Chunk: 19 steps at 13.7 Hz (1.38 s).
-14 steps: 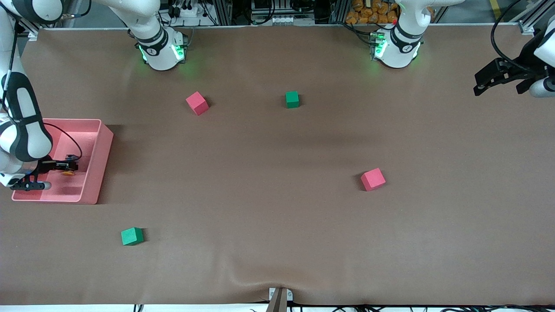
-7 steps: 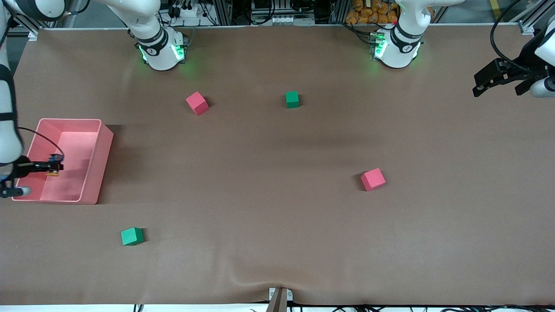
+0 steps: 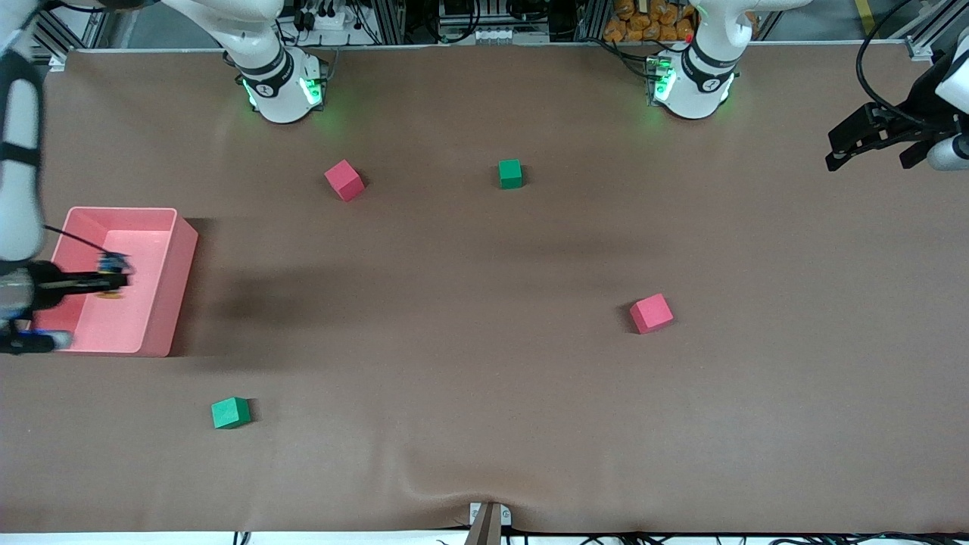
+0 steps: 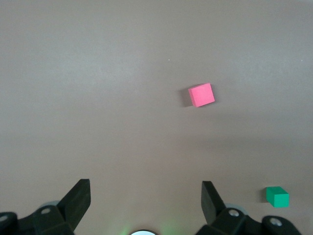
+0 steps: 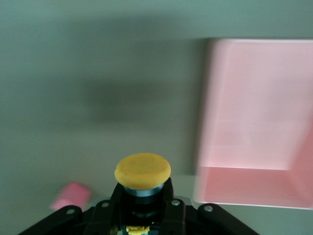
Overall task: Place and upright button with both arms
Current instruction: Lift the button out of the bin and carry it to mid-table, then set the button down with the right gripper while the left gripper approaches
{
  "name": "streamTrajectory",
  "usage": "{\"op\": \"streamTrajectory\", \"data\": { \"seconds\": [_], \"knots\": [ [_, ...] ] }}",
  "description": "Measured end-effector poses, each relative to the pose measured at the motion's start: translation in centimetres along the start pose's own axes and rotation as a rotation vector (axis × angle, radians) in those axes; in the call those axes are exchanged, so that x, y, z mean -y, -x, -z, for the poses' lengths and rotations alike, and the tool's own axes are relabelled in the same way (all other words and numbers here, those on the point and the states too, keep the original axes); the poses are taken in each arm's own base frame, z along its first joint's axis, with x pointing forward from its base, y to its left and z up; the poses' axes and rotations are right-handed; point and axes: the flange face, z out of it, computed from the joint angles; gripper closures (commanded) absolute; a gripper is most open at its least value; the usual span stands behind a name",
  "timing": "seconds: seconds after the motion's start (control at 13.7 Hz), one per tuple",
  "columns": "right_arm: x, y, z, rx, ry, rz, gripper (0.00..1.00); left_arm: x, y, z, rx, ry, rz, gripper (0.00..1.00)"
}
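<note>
Pink bin [image 3: 172, 281] on surface [image 3: 484, 378], right tool [image 3: 113, 281] above it clamping the button [image 5: 143, 172], left tool [image 4: 145, 196] spread wide, waiting over the left arm's end of the surface.

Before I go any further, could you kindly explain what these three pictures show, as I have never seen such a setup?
These are two white robot arms bolted along one edge of a brown table. The wide picture looks down from a high camera facing them; the other two come from cameras on each arm's wrist.

The right gripper hangs over a pink bin at the right arm's end of the table, shut on a small button with an orange cap. The left gripper waits open above the table at the left arm's end, holding nothing.

On the table lie four foam cubes: two red cubes and two green cubes.
</note>
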Motion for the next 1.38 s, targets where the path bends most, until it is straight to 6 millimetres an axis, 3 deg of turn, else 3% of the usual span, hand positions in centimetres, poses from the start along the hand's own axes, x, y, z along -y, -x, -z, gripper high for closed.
{"op": "streamTrajectory", "data": {
  "seconds": [0.22,0.36,0.51,0.66,0.95,1.24,1.31,1.38],
  "knots": [
    [14.3,-1.5,-0.6,-0.086,-0.079,0.024,1.0,0.0,0.0,0.0,0.0,0.0,-0.001,0.0],
    [23.9,-1.7,-2.4,-0.158,-0.072,0.004,1.0,-0.1,0.0,0.0,-0.001,0.0,-0.001,0.0],
    [33.5,-1.5,-6.4,-0.216,-0.068,-0.013,1.0,0.0,0.0,0.1,-0.002,0.0,0.0,0.0],
    [41.0,-1.2,-11.7,-0.251,-0.063,0.017,1.0,0.0,0.0,0.1,-0.002,0.0,0.001,0.0],
    [47.9,-0.5,-20.6,-0.244,-0.033,0.051,1.0,0.2,0.0,0.0,0.001,0.0,0.004,0.0],
    [52.1,-0.1,-28.2,-0.283,-0.04,0.023,1.0,0.3,0.0,-0.3,0.012,0.003,0.006,0.0],
    [52.5,-0.2,-29.5,-0.287,-0.039,0.016,0.93,0.2,0.0,-0.5,0.016,0.006,0.006,0.0],
    [52.4,-0.4,-30.4,-0.287,-0.035,0.007,0.15,0.2,0.0,-0.7,0.02,0.008,0.006,0.0]
  ]
}}
